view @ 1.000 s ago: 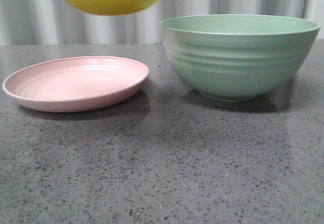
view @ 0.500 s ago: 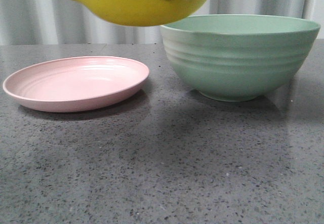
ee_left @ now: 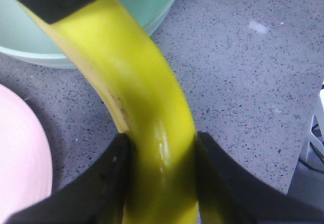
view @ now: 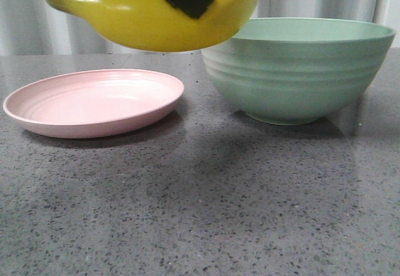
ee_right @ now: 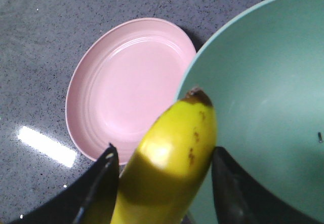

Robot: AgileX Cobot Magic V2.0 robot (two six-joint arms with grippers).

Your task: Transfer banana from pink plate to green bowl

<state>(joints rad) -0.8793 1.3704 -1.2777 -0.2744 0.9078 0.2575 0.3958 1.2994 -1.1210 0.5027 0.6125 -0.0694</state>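
Both grippers, left [ee_left: 161, 183] and right [ee_right: 164, 188], clamp the banana [view: 156, 20] in the air; the bowl [view: 299, 70] sits just beyond, the plate [view: 94, 101] beneath (empty). Carry it fully past the rim before releasing together.

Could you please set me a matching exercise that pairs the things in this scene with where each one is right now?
Things:
1. glossy yellow curved banana
2. shallow round pale-pink plate
3. deep ridged sage-green bowl
4. grey speckled stone tabletop

Places or states (front view):
A. stands on the right, the taller dish
B. carries both dishes
C. held up in the air, touching neither dish
D. lies empty on the left

Pairs: 1-C, 2-D, 3-A, 4-B
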